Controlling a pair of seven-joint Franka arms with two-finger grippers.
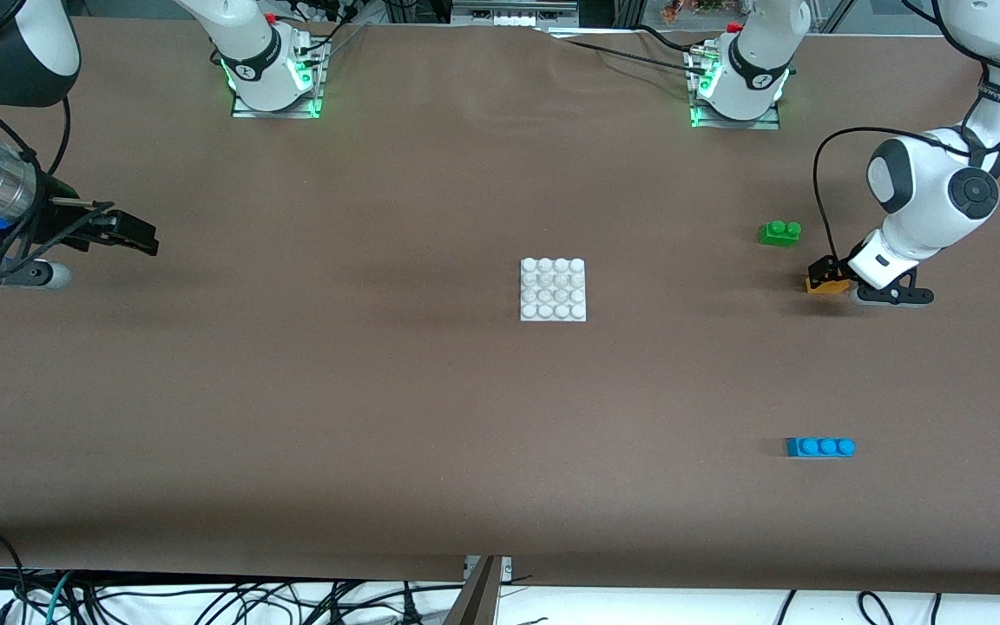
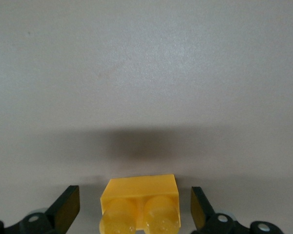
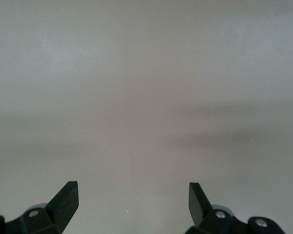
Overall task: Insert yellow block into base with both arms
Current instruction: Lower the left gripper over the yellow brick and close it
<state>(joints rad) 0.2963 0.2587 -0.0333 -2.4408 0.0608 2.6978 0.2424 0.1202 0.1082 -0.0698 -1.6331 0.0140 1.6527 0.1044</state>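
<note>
The yellow block (image 1: 825, 286) sits on the table toward the left arm's end, studs up. My left gripper (image 1: 828, 276) is down at it, open, with one finger on each side. In the left wrist view the block (image 2: 139, 204) lies between the two fingers with a gap on both sides, and the gripper (image 2: 135, 197) does not touch it. The white base (image 1: 553, 290) lies flat at the middle of the table. My right gripper (image 1: 140, 234) is open and empty over bare table at the right arm's end; its wrist view (image 3: 133, 192) shows only table.
A green two-stud brick (image 1: 779, 232) sits close to the yellow block, farther from the front camera. A blue three-stud brick (image 1: 820, 447) lies nearer the front camera at the same end. Brown cloth covers the table.
</note>
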